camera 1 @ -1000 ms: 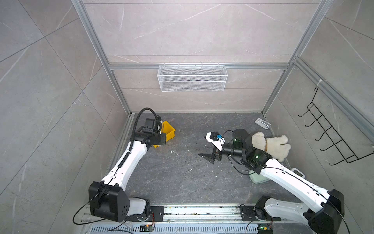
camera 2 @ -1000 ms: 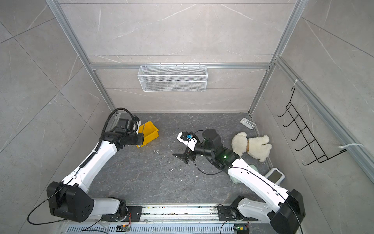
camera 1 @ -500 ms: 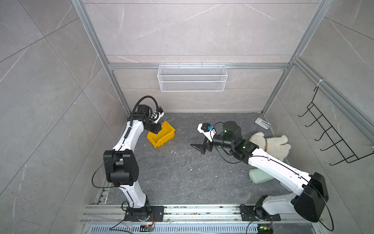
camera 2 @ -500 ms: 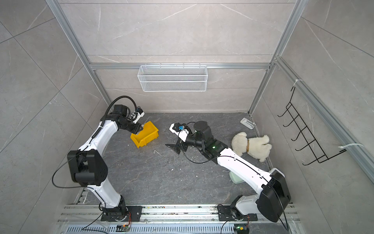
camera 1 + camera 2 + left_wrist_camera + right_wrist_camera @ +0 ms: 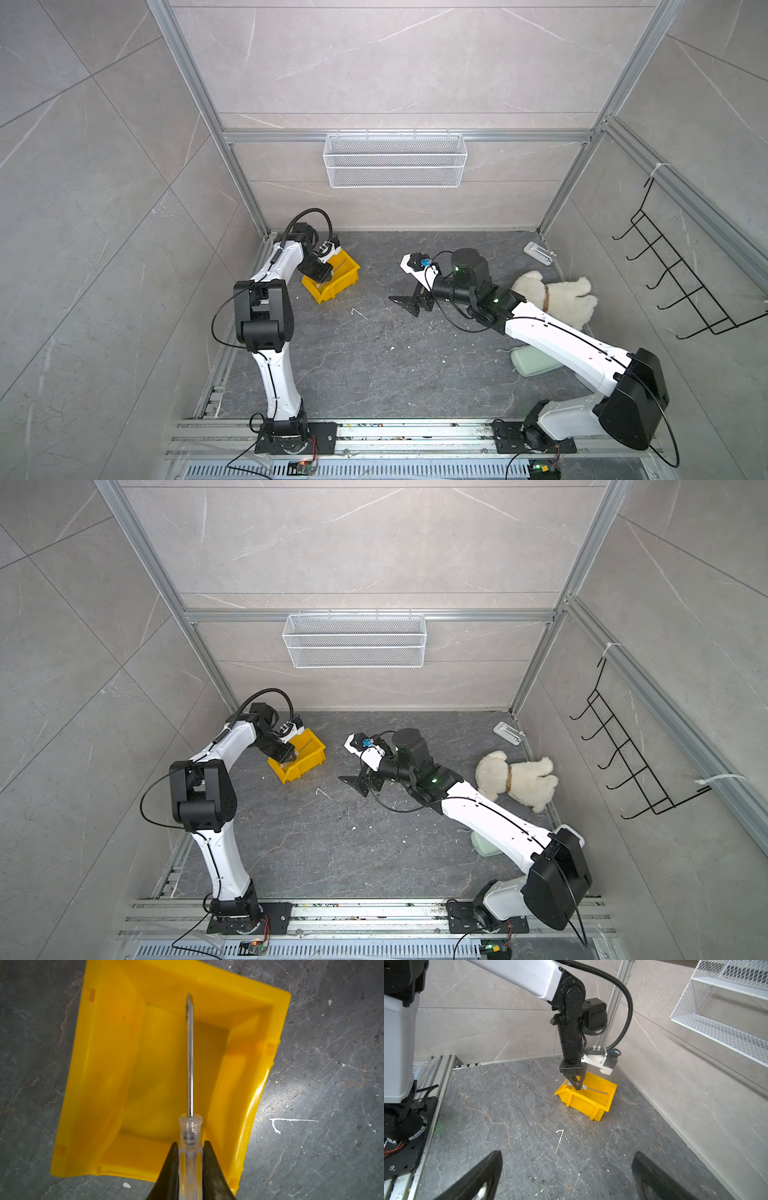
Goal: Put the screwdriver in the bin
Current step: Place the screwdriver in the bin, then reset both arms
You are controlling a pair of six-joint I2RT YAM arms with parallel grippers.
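The bin (image 5: 332, 287) is a small yellow box on the dark floor at the back left, seen in both top views (image 5: 300, 769). My left gripper (image 5: 190, 1142) is shut on the clear handle of the screwdriver (image 5: 190, 1064). It holds the tool level over the bin's open top, the metal shaft reaching across toward the far wall of the bin (image 5: 99, 1064). The right wrist view shows the left gripper (image 5: 577, 1084) just above the bin (image 5: 583, 1102), with the screwdriver (image 5: 593, 1089) sticking out sideways. My right gripper (image 5: 409, 305) stands open low over the mid floor, holding nothing (image 5: 566, 1155).
A white wire basket (image 5: 395, 160) hangs on the back wall. A plush dog (image 5: 557, 295), a pale green object (image 5: 534, 361) and a small white device (image 5: 538, 253) lie at the right. A black hook rack (image 5: 681, 282) is on the right wall. A tiny white bent piece (image 5: 358, 312) lies near the bin.
The left arm has folded upright and brought its gripper with the screwdriver over the bin. The right gripper has moved left and back, then held still.
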